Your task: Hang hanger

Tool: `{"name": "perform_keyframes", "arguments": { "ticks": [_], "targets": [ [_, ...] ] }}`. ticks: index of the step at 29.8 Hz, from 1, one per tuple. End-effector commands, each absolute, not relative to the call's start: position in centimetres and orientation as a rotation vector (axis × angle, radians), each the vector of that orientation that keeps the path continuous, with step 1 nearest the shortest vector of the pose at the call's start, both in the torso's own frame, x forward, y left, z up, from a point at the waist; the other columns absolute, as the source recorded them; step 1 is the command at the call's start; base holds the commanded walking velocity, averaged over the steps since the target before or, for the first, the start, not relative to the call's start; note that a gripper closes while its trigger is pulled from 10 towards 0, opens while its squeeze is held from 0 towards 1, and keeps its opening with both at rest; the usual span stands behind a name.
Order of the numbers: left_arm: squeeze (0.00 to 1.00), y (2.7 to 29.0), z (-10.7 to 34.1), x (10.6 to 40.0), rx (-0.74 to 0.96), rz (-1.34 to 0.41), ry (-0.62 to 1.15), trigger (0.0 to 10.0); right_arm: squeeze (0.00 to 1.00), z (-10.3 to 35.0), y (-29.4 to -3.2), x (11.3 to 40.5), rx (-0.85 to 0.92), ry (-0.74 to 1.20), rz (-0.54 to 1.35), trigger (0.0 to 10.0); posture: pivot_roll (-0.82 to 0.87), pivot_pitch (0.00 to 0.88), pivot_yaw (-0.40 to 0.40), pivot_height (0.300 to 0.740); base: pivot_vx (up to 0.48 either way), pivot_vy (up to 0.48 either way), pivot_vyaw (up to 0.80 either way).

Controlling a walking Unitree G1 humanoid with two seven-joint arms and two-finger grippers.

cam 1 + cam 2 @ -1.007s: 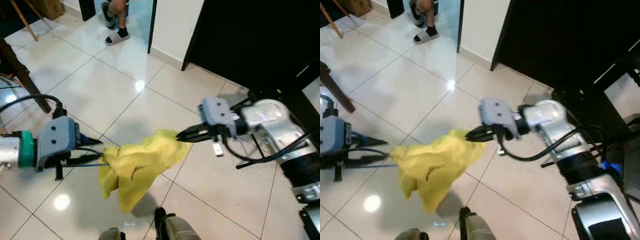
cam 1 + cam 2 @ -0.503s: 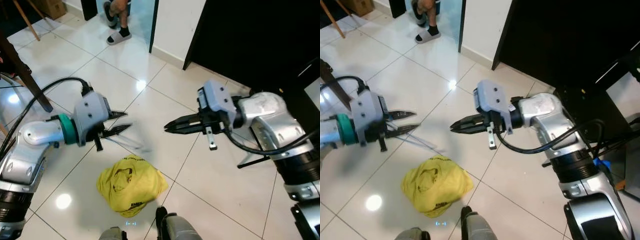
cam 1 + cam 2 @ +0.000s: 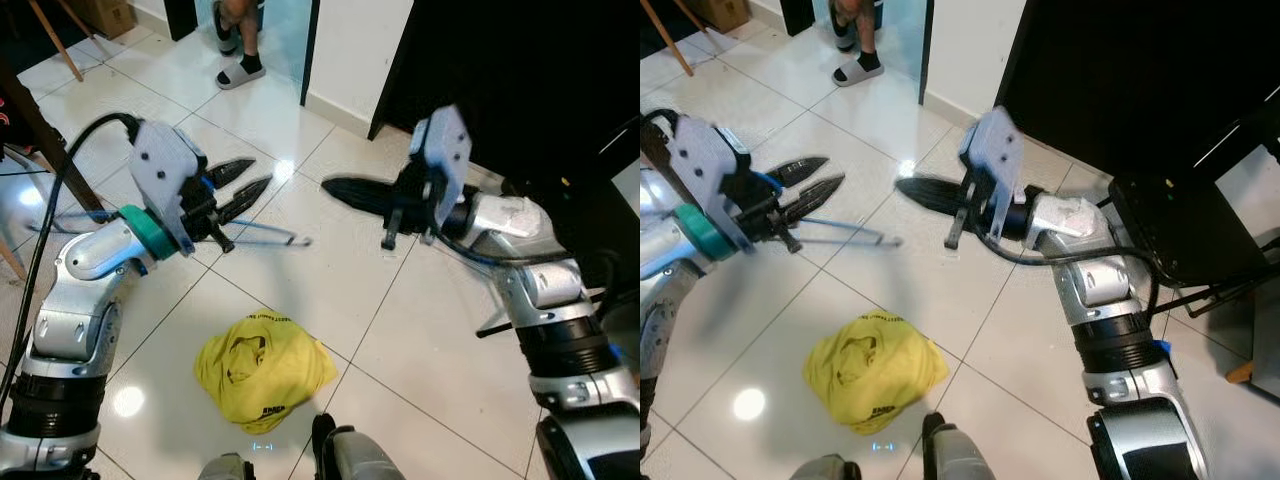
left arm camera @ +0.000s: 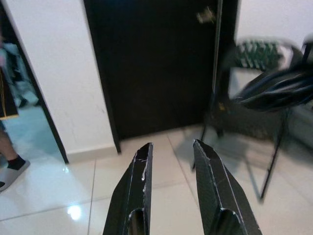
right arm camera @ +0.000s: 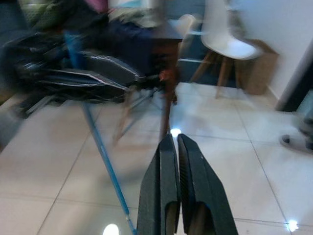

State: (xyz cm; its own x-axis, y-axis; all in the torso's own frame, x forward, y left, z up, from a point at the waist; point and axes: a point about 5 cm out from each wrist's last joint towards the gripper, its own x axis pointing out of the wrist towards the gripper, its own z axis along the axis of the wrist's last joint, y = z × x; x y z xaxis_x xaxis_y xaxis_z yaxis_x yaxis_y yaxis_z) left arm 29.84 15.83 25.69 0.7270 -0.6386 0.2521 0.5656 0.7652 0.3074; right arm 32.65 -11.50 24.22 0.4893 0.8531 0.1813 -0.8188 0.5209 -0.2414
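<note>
Left gripper: raised, jaws parted, carrying the blue hanger.
Right gripper: raised opposite, jaws closed on nothing.
Blue hanger: blurred, just beneath the left jaws; hanging on the left gripper.
Yellow shirt: crumpled on floor below both jaws.

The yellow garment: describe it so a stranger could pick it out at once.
Look at the white tiled floor directly below the robot, between its two raised arms. There lies the yellow garment, crumpled in a heap, apart from both grippers. It is the sole bright yellow thing on the tiles, with dark print on it.
</note>
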Motion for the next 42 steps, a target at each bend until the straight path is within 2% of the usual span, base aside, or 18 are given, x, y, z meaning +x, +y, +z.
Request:
{"name": "perform_keyframes", "arguments": {
  "ticks": [1,8,9,18,19,42],
  "targets": [
    [0.00,15.3,26.1,29.4,0.213,-0.710,-0.364,10.0,0.00,23.9,-11.9,32.3,-0.122,-0.292,0.989,10.0,0.02,0.184,-0.022,0.740,0.000,0.000,0.00],
    [0.00,15.4,26.4,29.1,0.270,-0.778,-0.353,10.0,0.00,23.8,-11.8,31.8,-0.245,-0.286,1.060,10.0,0.01,0.170,-0.019,0.740,0.000,0.000,0.00],
    [0.00,15.4,26.7,29.2,0.288,-0.800,-0.357,10.0,1.00,24.0,-12.0,31.7,-0.273,-0.274,1.100,10.0,0.02,0.166,-0.019,0.740,0.000,0.000,0.00],
    [0.00,14.4,27.5,29.3,0.266,-0.899,-0.364,10.0,1.00,25.1,-11.7,30.9,-0.311,-0.260,1.243,10.0,0.01,0.156,-0.013,0.740,0.000,0.000,0.00],
    [0.00,14.2,27.9,29.2,0.255,-0.926,-0.368,10.0,0.00,25.0,-11.5,30.7,-0.322,-0.258,1.255,10.0,0.01,0.153,-0.014,0.740,0.000,0.000,0.00],
    [0.00,13.4,30.4,28.3,0.218,-1.056,-0.425,10.0,0.00,23.2,-9.1,30.8,-0.317,-0.218,1.324,10.0,0.03,0.138,-0.012,0.740,0.000,0.000,0.00]
  ]
}}
